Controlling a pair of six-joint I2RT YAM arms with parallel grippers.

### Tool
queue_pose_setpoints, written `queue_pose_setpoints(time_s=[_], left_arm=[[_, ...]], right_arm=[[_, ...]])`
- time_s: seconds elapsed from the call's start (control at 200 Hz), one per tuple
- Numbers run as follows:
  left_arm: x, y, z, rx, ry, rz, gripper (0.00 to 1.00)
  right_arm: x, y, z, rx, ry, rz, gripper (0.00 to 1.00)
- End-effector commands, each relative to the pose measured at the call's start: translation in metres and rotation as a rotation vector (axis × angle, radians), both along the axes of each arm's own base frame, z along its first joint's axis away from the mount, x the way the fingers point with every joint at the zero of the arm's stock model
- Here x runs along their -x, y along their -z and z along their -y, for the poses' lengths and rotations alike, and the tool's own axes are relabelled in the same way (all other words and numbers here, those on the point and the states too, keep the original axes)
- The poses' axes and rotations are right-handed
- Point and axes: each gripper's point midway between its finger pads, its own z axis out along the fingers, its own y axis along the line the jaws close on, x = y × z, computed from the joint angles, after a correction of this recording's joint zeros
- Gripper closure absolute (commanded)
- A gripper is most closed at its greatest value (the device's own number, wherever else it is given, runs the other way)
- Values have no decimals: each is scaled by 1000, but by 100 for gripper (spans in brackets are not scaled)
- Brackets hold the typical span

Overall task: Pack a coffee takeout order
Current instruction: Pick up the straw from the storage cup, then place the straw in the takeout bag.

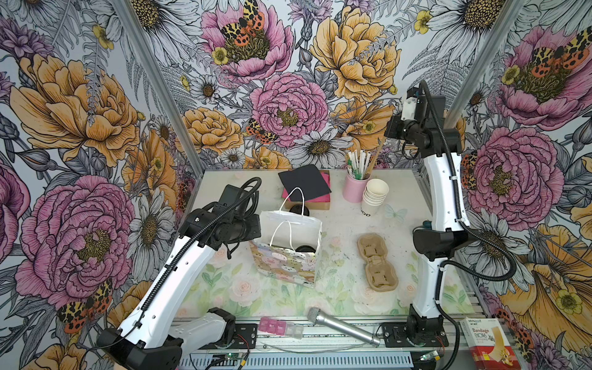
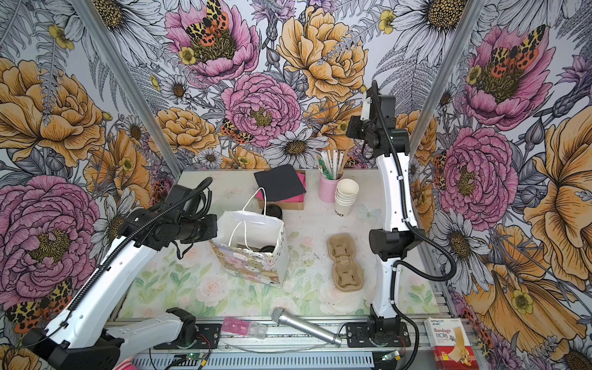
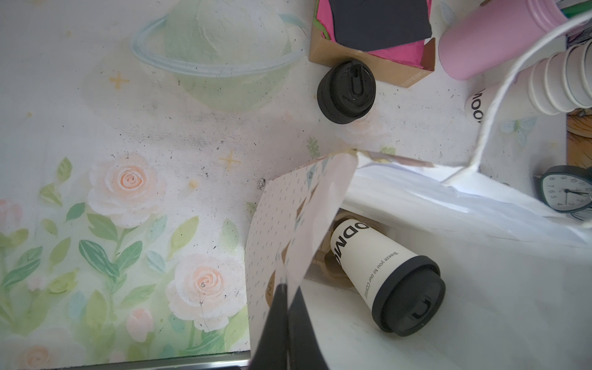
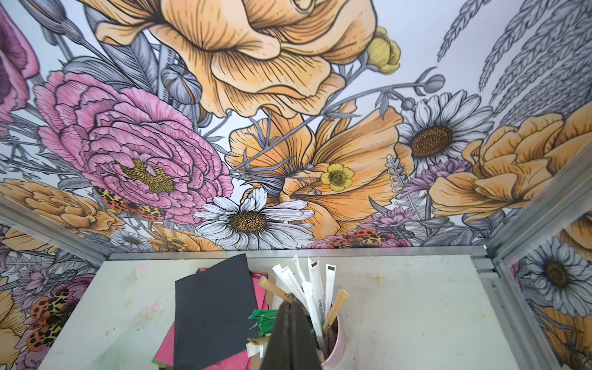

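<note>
A white paper gift bag [image 1: 288,262] with a pastel print stands open mid-table. My left gripper [image 3: 290,286] is shut on its left side wall [image 3: 288,224], with the paper pinched between both fingers. Inside the bag a white cup [image 3: 371,256] with black lettering lies tilted, its black lid [image 3: 413,294] on; in both top views only the lid [image 1: 304,248] [image 2: 267,249] shows. The black napkin [image 1: 304,182] [image 4: 214,310] lies on pink napkins at the back. My right gripper [image 4: 291,304] is shut on nothing, raised high over the pink holder [image 4: 333,339].
A spare black lid sits behind the bag by the cardboard napkin tray [image 3: 368,61]. A stack of lidless cups [image 1: 374,192] leans beside the pink holder [image 1: 354,189]. A brown pulp carrier [image 1: 378,261] lies right of the bag. A microphone [image 1: 342,326] and a bandage box [image 1: 487,342] lie along the front rail.
</note>
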Motion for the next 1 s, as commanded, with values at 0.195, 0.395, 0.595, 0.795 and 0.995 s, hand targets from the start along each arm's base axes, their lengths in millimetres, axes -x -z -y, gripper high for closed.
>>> queue_pose_setpoints(time_s=[0.195, 0.395, 0.595, 0.795, 0.995], left_arm=[[0, -6, 2, 22, 4, 31, 100], [1, -7, 5, 27, 17, 32, 100], [1, -9, 6, 30, 23, 37, 100], [3, -9, 5, 32, 24, 41, 100], [6, -9, 4, 37, 18, 44, 100]], right_arm=[[59, -66, -25, 2, -69, 135, 100], [89, -90, -45, -29, -118, 181, 100], [124, -107, -80, -60, -195, 207, 100], [154, -114, -122, -110, -295, 207, 100], [182, -125, -156, -188, -375, 203, 100]])
